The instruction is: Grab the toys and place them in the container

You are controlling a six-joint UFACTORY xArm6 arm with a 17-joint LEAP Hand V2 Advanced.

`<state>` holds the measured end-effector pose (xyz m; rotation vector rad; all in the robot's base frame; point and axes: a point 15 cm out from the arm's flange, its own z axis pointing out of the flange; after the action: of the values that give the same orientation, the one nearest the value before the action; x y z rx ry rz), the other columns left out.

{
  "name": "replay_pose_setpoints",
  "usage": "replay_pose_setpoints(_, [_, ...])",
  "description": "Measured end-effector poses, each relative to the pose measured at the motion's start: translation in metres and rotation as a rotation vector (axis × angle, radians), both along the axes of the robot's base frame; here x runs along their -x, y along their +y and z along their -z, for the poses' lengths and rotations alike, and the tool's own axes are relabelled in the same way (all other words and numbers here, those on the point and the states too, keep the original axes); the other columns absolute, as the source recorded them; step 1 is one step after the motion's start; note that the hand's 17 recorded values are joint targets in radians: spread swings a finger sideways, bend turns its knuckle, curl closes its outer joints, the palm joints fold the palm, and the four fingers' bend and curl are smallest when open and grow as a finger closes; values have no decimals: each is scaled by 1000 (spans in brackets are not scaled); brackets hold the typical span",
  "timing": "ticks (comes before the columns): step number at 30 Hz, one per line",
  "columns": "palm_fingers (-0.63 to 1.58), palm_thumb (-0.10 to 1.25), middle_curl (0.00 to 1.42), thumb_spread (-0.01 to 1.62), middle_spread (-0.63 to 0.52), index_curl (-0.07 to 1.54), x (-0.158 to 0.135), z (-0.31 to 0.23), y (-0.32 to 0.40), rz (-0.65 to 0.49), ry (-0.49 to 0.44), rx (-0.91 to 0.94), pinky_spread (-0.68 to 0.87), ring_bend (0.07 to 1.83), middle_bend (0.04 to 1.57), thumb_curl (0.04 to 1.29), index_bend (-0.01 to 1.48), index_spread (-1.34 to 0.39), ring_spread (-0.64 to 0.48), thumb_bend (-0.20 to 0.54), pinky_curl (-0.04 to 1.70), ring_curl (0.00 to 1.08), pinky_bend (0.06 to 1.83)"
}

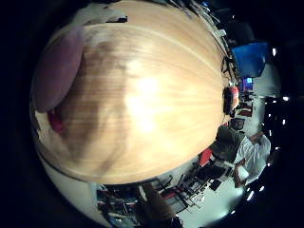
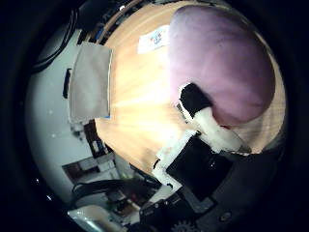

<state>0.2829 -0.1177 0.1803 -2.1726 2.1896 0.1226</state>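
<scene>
A large mauve rounded container (image 2: 217,63) stands on the round wooden table (image 2: 140,97) and fills much of the right thumb side palm view, so it is close to the palm. White and black parts of my hand (image 2: 205,130) lie in front of its near side. In the right little finger side palm view the container (image 1: 57,66) sits at the table's edge, with a small red thing (image 1: 55,121), perhaps a toy, just beside it and mostly hidden.
A white printed card (image 2: 153,40) lies on the table beside the container. A grey padded chair (image 2: 90,82) stands next to the table's edge. Beyond the bare wooden top (image 1: 152,95), room furniture and a blue screen (image 1: 251,57) show.
</scene>
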Motion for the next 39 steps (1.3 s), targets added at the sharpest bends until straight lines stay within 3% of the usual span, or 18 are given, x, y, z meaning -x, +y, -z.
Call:
replay_pose_setpoints(4, [651,640,256,1017,-357,361,-3,0,3,-9,-7,0,154,740,186,478,210,-605,-367,3,-12,170,703])
replay_pose_setpoints(7, [1225,736,294,1016,-449,356,-6,-3,4,-13,-15,1,-226,916,276,507,173,-600,-408,18,69,237,979])
replay_pose_setpoints(8, [1443,803,346,1020,-457,401,-8,-4,5,-8,-23,-4,-282,979,394,529,237,-599,-381,49,127,280,1070])
replay_pose_setpoints(9, [1487,833,387,1022,-465,445,-10,-5,7,-3,-35,-13,-275,1027,486,543,316,-606,-370,58,169,311,1153])
replay_pose_setpoints(10, [1497,882,408,1024,-472,475,-14,-7,9,8,-54,-27,-264,1045,535,558,384,-614,-370,84,187,322,1192])
replay_pose_setpoints(11, [1452,947,471,1021,-494,550,-20,-9,14,21,-79,-50,-255,1104,674,586,556,-623,-370,111,225,356,1271])
replay_pose_setpoints(15, [1353,1006,620,998,-484,713,-39,-26,30,22,-182,-131,-244,1254,965,644,865,-577,-357,126,292,436,1375])
replay_pose_setpoints(19, [1259,1016,719,984,-446,809,-36,-41,44,-10,-155,-171,-236,1363,1125,692,1035,-510,-333,122,336,501,1439])
replay_pose_setpoints(26, [1145,1032,837,973,-375,899,-38,-77,59,-65,-145,-202,-225,1486,1269,781,1183,-406,-288,131,401,594,1514])
replay_pose_setpoints(39, [1077,1009,954,966,-286,940,-53,-186,112,-215,-405,-180,-203,1528,1321,949,1268,-290,-242,124,486,697,1544])
